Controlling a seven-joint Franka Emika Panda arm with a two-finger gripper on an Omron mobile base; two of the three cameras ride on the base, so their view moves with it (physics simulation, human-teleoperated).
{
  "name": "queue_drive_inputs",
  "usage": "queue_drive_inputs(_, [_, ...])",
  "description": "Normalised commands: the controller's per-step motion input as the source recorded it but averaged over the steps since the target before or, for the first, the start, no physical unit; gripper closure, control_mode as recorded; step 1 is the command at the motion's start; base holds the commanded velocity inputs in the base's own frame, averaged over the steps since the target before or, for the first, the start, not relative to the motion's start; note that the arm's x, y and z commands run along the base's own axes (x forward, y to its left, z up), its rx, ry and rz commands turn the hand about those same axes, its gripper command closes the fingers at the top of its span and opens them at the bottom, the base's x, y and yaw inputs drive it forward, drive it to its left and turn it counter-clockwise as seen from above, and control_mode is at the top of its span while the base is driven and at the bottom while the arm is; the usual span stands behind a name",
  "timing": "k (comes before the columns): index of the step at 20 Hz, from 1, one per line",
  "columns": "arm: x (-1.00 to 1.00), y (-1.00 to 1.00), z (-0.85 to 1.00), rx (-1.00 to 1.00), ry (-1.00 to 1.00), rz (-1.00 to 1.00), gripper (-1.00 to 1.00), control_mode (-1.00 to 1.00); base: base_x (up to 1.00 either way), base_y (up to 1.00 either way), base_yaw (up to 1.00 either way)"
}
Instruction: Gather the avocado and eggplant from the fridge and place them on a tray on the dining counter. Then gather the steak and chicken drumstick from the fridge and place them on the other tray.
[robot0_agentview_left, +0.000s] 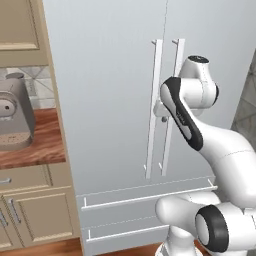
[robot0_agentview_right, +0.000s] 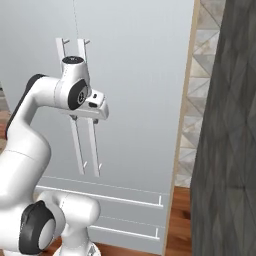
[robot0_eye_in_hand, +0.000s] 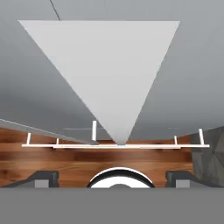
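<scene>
— Grey steel everywhere: the fridge (robot0_agentview_left: 115, 100) is shut, both upper doors closed, so the avocado, eggplant, steak and drumstick must be inside; none can be seen, nor can the trays.

— And the claw (robot0_agentview_right: 84, 119)?

— Released, jaws spread wide, holding nothing. In the right base view it sits right at the two vertical door handles (robot0_agentview_right: 75, 105), pointing down along them. Whether a finger is actually behind a bar I cannot tell.

— What could go wrong from here?

— The handles stand just beside each other. If the claw closes a little off line it could catch both bars or neither, and a pull would then slip off or strain against the wrong door. The wrist is also near the door face, so a swinging door could meet the arm.

— Do the views differ?

— The left base view shows a wooden worktop (robot0_agentview_left: 35, 145) with a coffee machine (robot0_agentview_left: 15, 117) and cabinets beside the fridge, but the arm hides the claw there. The hand view (robot0_eye_in_hand: 111, 179) looks down the door to the drawer handles (robot0_eye_in_hand: 116, 145) and wood floor (robot0_eye_in_hand: 65, 162), with a dark stone wall (robot0_agentview_right: 230, 150) to one side.
</scene>
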Motion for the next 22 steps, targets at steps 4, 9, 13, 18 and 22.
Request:
queue_drive_inputs(4, [0.0, 0.0, 0.0, 0.0, 0.0, 0.0, -1.0, 1.0, -0.14, 0.39, -0.03])
queue_drive_inputs(9, [0.0, 0.0, 0.0, 0.0, 0.0, 0.0, -1.0, 1.0, -0.16, 0.07, -0.05])
queue_drive_inputs(13, [0.0, 0.0, 0.0, 0.0, 0.0, 0.0, -1.0, 1.0, -0.43, 0.0, -0.05])
queue_drive_inputs(18, [0.0, 0.0, 0.0, 0.0, 0.0, 0.0, -1.0, 1.0, -0.36, 0.0, -0.02])
queue_drive_inputs(22, [0.0, 0.0, 0.0, 0.0, 0.0, 0.0, -1.0, 1.0, -0.08, -0.01, 0.0])
